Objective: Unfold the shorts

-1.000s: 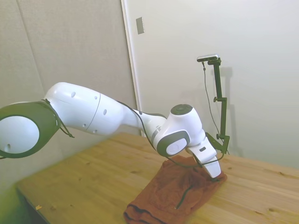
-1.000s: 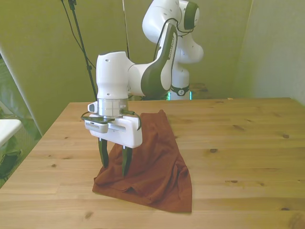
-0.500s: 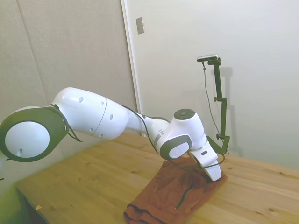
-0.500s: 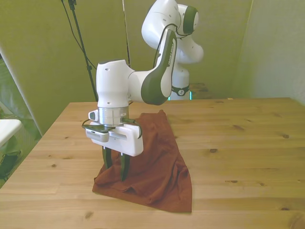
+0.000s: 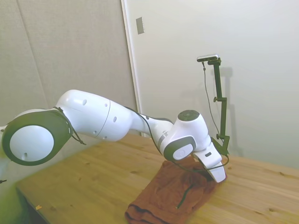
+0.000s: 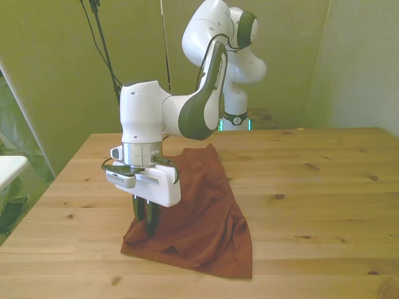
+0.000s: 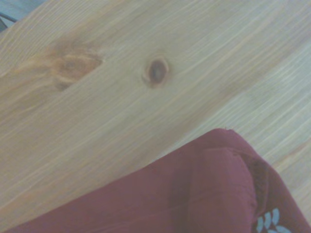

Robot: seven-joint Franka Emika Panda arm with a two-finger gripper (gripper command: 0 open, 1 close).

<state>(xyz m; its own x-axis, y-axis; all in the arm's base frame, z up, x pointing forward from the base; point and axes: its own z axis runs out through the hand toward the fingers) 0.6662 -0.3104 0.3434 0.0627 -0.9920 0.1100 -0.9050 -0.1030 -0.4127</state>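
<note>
- The rust-red shorts [image 6: 199, 212] lie crumpled on the wooden table [image 6: 312, 187], toward the front view's left and near the table's near edge; the cloth is bunched with folds running through it.
- In the side view a thin dark stripe [image 5: 185, 196] runs down the shorts [image 5: 170, 196].
- The gripper [image 6: 148, 221] stands down on the shorts near their edge on the front view's left, its dark fingers [image 6: 150, 215] drawn close together and pinching the cloth.
- The white arm [image 5: 117, 123] hides part of the garment's far end in the side view.
- The wrist view shows a hemmed corner of the shorts [image 7: 204, 194] with a small pale leaf print [image 7: 270, 223], on bare planks marked by a dark knot [image 7: 156, 71].
- Around the shorts the table [image 5: 93, 177] is knotty pine planks.
- Behind it stand pale walls; a small grey plate [image 5: 139, 25] sits on the wall beside a door frame [image 5: 131, 65].
</note>
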